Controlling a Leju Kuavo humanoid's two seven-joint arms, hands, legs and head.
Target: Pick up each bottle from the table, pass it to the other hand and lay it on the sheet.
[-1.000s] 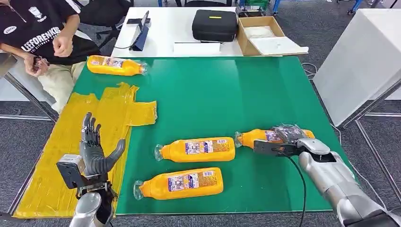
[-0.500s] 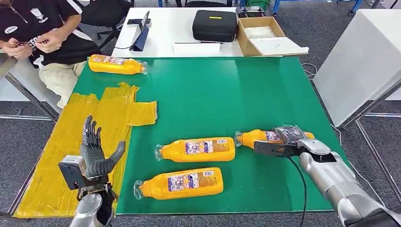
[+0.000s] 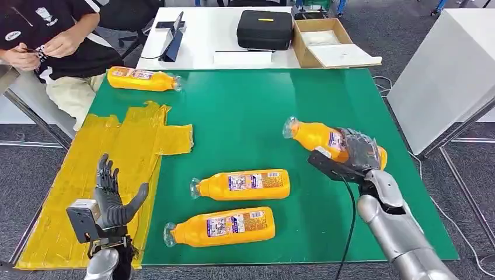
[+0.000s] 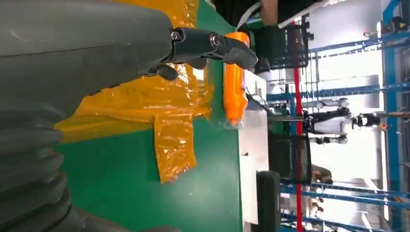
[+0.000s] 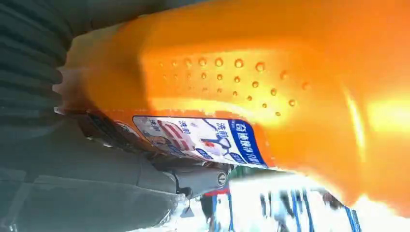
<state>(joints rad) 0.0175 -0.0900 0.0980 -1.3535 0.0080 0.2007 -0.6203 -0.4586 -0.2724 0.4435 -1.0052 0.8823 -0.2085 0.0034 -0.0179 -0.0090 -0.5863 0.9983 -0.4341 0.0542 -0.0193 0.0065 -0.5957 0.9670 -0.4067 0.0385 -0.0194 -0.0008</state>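
Green bench [image 3: 257, 116]: an orange bottle [image 3: 318, 137] is gripped by the right hand [image 3: 357, 153] and held above the surface. Handover is judged next; the released left hand [image 3: 111, 195], fingers spread, waits over the yellow sheet [image 3: 76, 192].

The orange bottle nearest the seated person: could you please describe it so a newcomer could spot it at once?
Start at the green table and go to its far left corner, beyond the yellow sheet. The orange bottle lies there on its side by the seated person, alone, far from the other bottles and from both hands.
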